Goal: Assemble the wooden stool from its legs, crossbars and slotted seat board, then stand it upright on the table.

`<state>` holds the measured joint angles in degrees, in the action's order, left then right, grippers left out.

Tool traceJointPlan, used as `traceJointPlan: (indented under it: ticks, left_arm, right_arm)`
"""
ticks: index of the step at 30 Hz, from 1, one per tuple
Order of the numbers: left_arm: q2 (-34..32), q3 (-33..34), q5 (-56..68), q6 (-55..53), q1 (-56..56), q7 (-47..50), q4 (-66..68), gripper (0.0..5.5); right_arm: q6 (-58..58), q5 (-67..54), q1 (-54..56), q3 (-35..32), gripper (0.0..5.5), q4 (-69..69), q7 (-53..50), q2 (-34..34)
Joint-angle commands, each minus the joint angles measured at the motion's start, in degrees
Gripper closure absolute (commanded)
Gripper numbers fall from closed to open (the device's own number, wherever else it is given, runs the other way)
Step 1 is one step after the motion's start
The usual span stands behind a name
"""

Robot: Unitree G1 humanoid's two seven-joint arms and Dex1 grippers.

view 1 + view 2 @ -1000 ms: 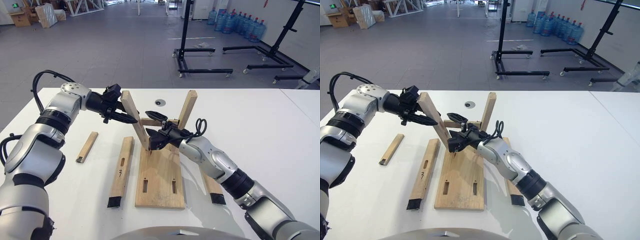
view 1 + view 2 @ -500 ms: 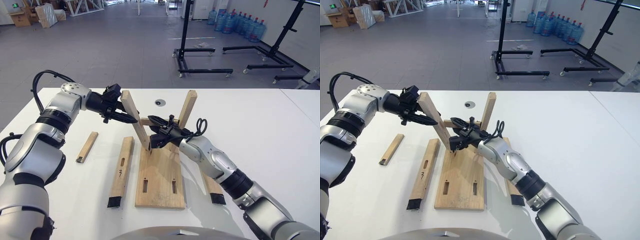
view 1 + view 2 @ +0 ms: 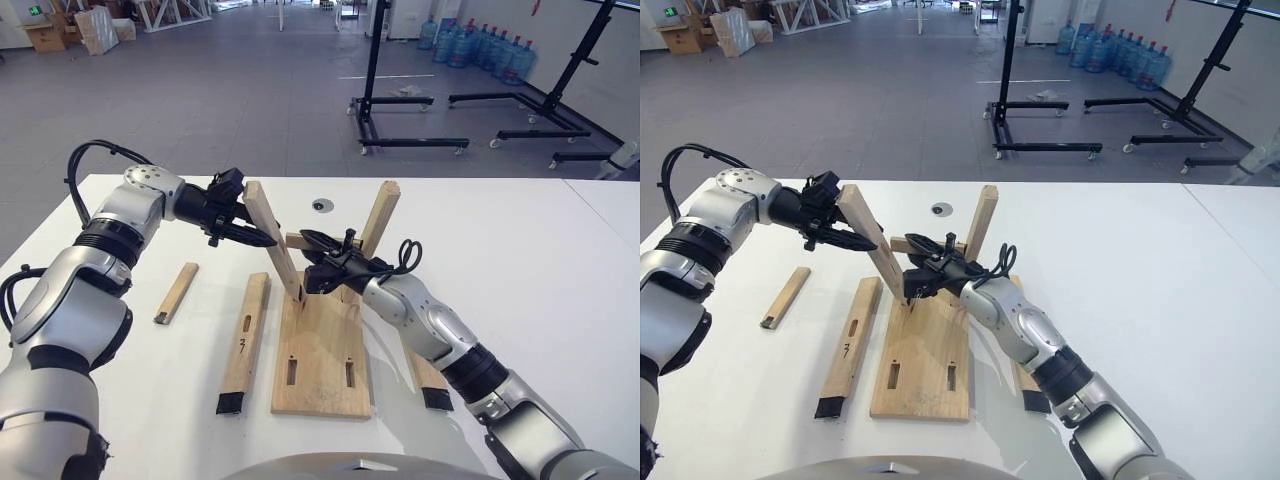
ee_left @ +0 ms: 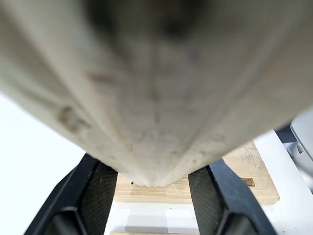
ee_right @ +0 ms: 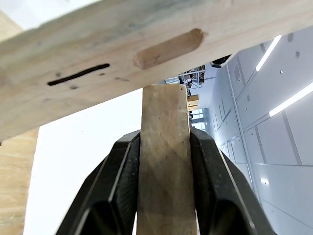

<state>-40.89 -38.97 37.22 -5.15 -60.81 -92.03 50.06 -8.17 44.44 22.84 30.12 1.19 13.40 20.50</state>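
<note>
Open workshop hall (wheeled racks [image 3: 415,143], water jugs [image 3: 478,48])

Left wrist view: slanted leg [image 4: 156,88] is blurred, its grain unreadable, and it is cut by the frame at the top and both sides. The right part of the crossbar [image 3: 296,241] is hidden behind the right gripper [image 3: 314,262]. Flat leg [image 3: 433,392], near right, is mostly covered by the right arm.

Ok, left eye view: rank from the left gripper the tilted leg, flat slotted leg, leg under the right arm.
1. Tilted leg, held in left gripper.
2. Flat slotted leg, on the left.
3. Leg under the right arm, right side.
</note>
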Motion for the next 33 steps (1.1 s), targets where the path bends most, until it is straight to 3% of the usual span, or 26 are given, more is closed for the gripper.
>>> traceJointPlan:
  ticks: [1,18,33]
  left_arm:
    - [-0.69,-2.68,-4.16,-0.74,1.91,-0.47,1.98,3.49]
    - [8.05,-2.56,-12.17,-3.18,-0.78,-0.46,15.61,3.49]
    - [9.58,-1.43,-15.15,-1.83,-0.21,-0.46,17.68,3.49]
  right_arm:
    - [1.53,-2.06,-3.24,-3.75,4.21,1.08,-1.15,1.31]
    - [-3.98,-3.35,-7.14,-4.64,4.22,-0.23,-1.02,2.45]
    - [-8.62,-4.06,-5.81,0.05,4.22,2.41,6.07,4.25]
